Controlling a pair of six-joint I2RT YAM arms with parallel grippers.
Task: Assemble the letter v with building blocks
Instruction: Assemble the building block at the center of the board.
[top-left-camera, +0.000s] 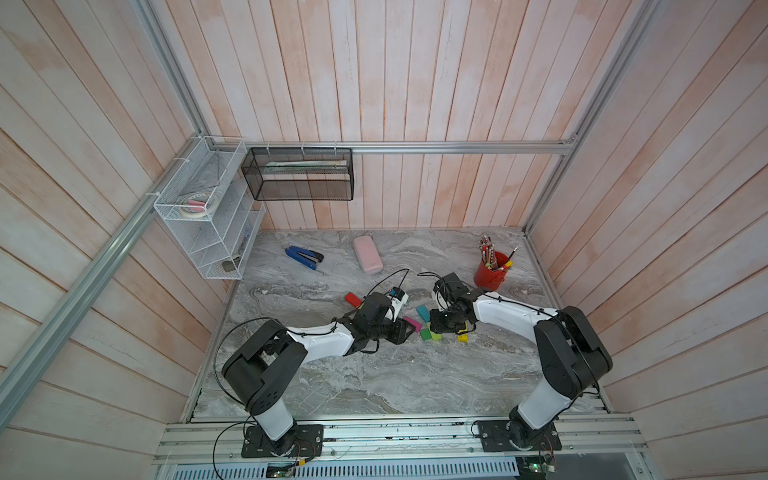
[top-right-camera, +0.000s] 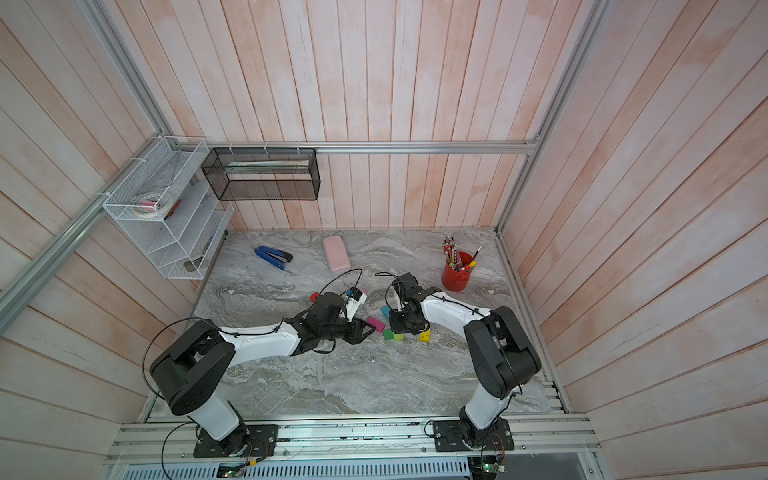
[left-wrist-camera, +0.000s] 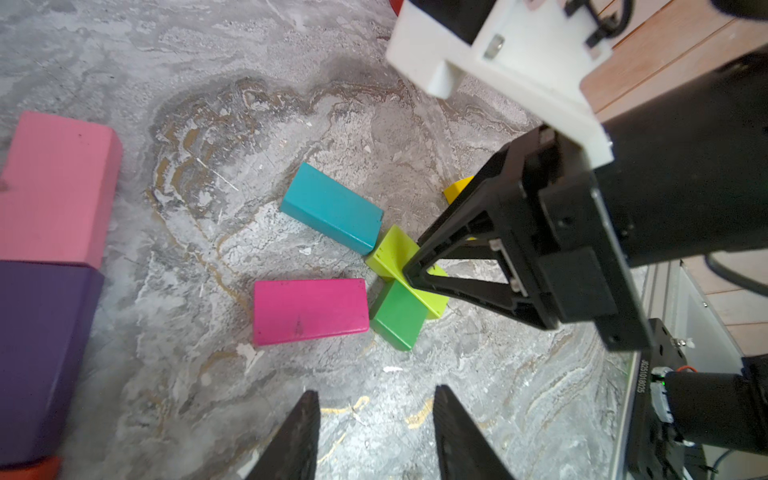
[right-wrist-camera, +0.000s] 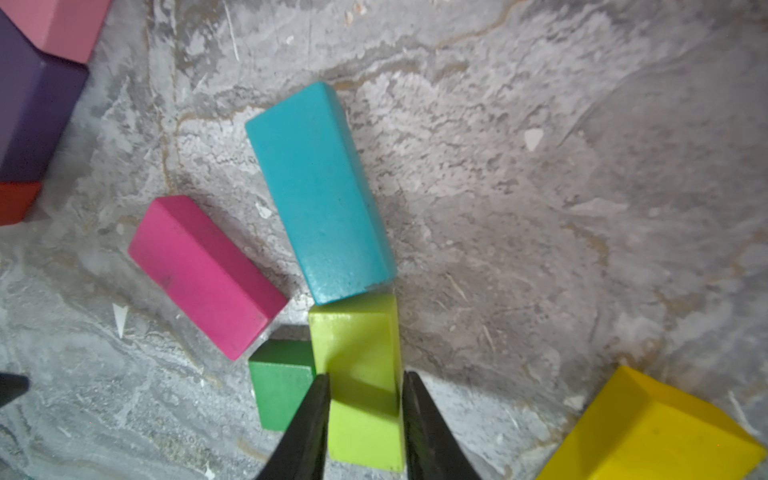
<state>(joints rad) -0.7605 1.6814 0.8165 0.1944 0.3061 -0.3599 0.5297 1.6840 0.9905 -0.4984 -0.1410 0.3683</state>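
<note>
Near the table's middle lie a teal block, a magenta block, a green cube and a lime block that touches the teal one's end. My right gripper is open, its fingers close along both sides of the lime block. A yellow block lies apart to the right. Pink, purple and red blocks sit end to end under my left arm. My left gripper is open over bare table, short of the magenta block. Another red block lies behind the left wrist.
A blue and black stapler and a pale pink case lie at the back of the marble table. A red pencil cup stands back right. A white wire shelf and a black mesh basket hang on the walls.
</note>
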